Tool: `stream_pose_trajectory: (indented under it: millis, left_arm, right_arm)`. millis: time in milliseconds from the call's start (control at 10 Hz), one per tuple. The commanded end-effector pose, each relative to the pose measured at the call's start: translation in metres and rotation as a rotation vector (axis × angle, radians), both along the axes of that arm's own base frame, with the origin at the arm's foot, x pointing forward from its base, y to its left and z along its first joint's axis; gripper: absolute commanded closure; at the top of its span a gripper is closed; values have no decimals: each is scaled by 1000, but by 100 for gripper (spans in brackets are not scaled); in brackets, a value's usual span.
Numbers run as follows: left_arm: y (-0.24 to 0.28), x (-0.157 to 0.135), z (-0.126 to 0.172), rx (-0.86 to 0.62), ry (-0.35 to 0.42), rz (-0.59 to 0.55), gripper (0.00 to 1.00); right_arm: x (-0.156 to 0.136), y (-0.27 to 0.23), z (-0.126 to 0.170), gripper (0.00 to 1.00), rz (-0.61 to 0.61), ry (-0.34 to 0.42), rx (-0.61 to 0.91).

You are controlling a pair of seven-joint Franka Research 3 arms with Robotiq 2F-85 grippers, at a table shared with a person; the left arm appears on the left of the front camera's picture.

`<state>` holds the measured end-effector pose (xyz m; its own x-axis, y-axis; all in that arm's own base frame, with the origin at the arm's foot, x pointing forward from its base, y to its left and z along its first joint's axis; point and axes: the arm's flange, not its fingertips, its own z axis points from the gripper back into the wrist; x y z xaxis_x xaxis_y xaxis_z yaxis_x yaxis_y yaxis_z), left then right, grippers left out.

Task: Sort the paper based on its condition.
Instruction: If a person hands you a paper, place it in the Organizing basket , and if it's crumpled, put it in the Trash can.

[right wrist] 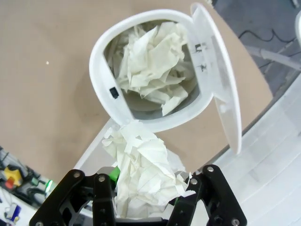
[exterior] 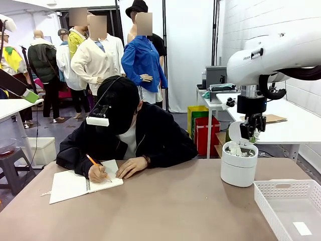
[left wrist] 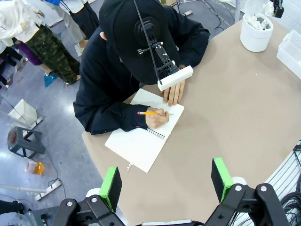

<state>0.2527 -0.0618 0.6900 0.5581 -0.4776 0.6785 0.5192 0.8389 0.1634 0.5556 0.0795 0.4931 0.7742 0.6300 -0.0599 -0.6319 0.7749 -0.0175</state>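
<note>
Right wrist view, lower centre: the right claw (right wrist: 146, 197) pinches a crumpled paper wad (right wrist: 143, 169) above the open white bin (right wrist: 106, 70); next it likely must release. Left claw (left wrist: 167, 183) spread.

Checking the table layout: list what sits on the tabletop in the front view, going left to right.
Spiral notebook under the person's writing hand → white bin with crumpled paper inside, right gripper above it holding a crumpled wad → white basket with a flat slip.

No print or label here is sharp enough to read.
</note>
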Motion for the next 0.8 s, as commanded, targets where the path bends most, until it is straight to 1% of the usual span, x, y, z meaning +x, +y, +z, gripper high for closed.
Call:
stream_pose_trajectory:
  millis: [0, 200, 500, 600, 700]
  left_arm:
    - [0, 0, 0, -1, 0, 2, 0]
    - [0, 0, 0, -1, 0, 2, 0]
    - [0, 0, 0, -1, 0, 2, 0]
    - [0, 0, 0, -1, 0, 2, 0]
    - [0, 0, 0, -1, 0, 2, 0]
  right_arm:
    - [-4, 3, -11, 100, 32, -56, 31]
    - [-3, 11, -22, 100, 39, -112, 37]
    - [-4, 14, -28, 100, 35, -132, 33]
    - [4, 15, -22, 100, 31, -102, 24]
    - [4, 15, -22, 100, 31, -102, 24]
